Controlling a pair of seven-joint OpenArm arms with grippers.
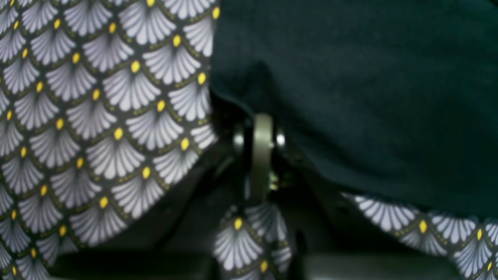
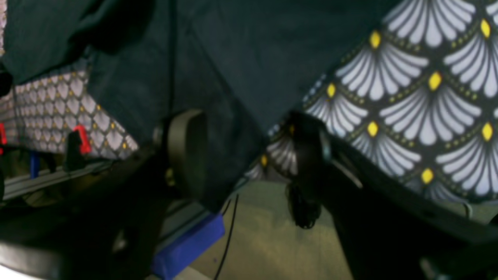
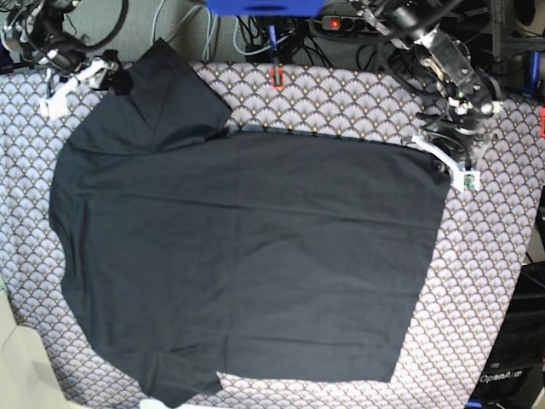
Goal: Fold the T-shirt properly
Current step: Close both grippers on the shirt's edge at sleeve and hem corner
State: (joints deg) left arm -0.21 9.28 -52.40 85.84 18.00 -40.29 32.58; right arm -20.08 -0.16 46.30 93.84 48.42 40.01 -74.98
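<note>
The black T-shirt (image 3: 247, 256) lies spread flat on the fan-patterned tablecloth (image 3: 341, 102), collar to the left and hem to the right. My left gripper (image 3: 444, 166) sits at the hem's far right corner. In the left wrist view its fingers (image 1: 261, 155) are pressed together at the T-shirt's edge (image 1: 369, 97), which drapes against the tips. My right gripper (image 3: 115, 78) is at the far left sleeve, which is turned up. In the right wrist view my right gripper (image 2: 247, 128) stands partly open, with the T-shirt's cloth (image 2: 233, 50) hanging between the two fingers.
A red clamp (image 3: 277, 77) holds the tablecloth at the table's far edge, with cables and a power strip (image 3: 341, 21) behind it. More red clamps (image 2: 81, 138) and a blue block (image 2: 190, 245) line the table rail. The tablecloth (image 1: 97, 116) is bare around the shirt.
</note>
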